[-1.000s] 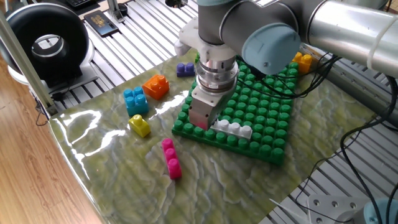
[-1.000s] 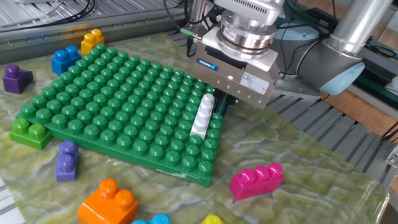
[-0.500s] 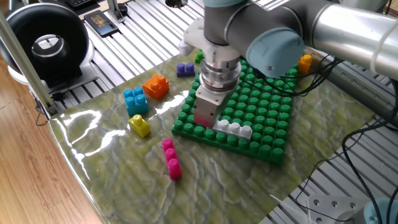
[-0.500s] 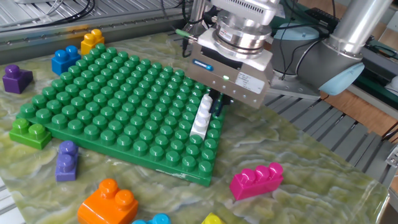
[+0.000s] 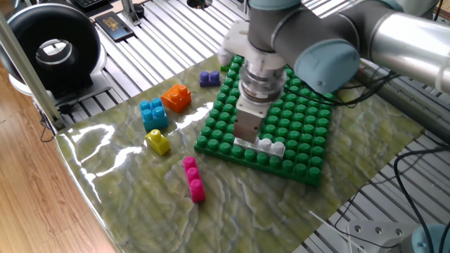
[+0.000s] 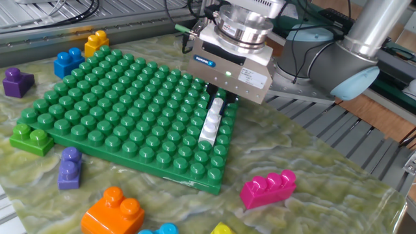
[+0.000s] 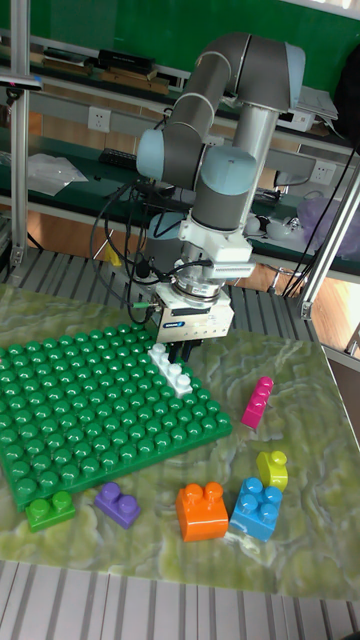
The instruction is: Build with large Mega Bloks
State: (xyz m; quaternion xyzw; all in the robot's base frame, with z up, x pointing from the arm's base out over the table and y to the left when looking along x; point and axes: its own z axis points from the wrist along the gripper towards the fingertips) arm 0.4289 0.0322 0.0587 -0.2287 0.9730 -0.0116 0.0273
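A long white brick (image 6: 210, 127) is pressed onto the big green baseplate (image 6: 117, 117) near its edge, also seen as the white brick (image 5: 266, 146) and the white brick (image 7: 173, 371). My gripper (image 6: 217, 104) hangs low over one end of it, dark fingers apart on either side of the end stud, holding nothing. It shows too as the gripper (image 5: 246, 135) and the gripper (image 7: 181, 354). Loose on the mat lie a pink brick (image 5: 193, 179), a yellow brick (image 5: 158, 142), a blue brick (image 5: 152, 114), an orange brick (image 5: 176, 97) and a purple brick (image 5: 209, 78).
A small green brick (image 6: 29, 138) lies loose beside one baseplate corner. Beyond the far edge lie another purple brick (image 6: 16, 81), a blue brick (image 6: 68, 63) and a yellow-orange brick (image 6: 96, 43). The arm's cables trail behind the plate. A black round device (image 5: 53, 49) stands off the mat.
My gripper has shifted sideways over the baseplate, further above the white brick's end. The white brick has stayed where it was on the plate.
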